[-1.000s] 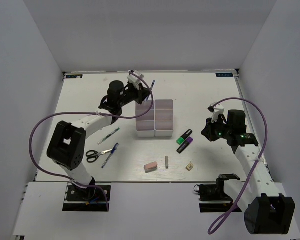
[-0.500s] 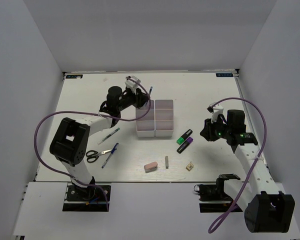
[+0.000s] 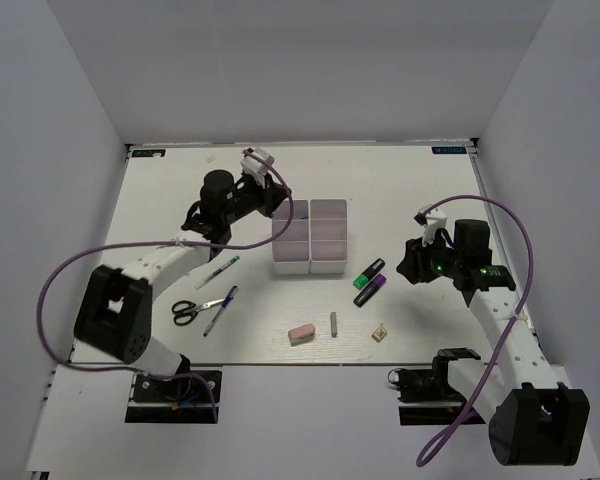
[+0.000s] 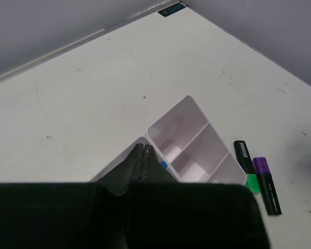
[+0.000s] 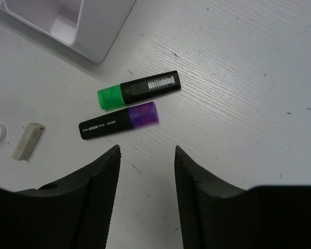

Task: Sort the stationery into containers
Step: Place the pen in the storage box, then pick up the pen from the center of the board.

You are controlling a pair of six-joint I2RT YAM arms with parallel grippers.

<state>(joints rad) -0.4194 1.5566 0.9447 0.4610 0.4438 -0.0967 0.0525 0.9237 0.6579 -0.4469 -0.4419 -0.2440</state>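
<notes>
The white divided tray (image 3: 309, 267) stands mid-table. My left gripper (image 3: 276, 200) is shut and empty over the tray's left rim (image 4: 187, 98), fingertips (image 4: 142, 148) pressed together. A bit of blue pen (image 4: 163, 165) shows inside the tray beside them. My right gripper (image 3: 412, 262) hangs open (image 5: 146, 150) just right of the green highlighter (image 5: 138, 89) and purple highlighter (image 5: 119, 121), touching neither. On the table lie two pens (image 3: 218, 271) (image 3: 220, 309), scissors (image 3: 187, 311), a pink eraser (image 3: 301, 333), a grey stick (image 3: 334, 322) and a tan square (image 3: 380, 332).
The highlighters (image 3: 371, 279) lie just off the tray's front right corner (image 5: 101, 31). White walls close in the table on three sides. Purple cables loop off both arms.
My left gripper let go of the blue pen over the tray, shut again and drew back to the left. My right gripper stayed in place.
</notes>
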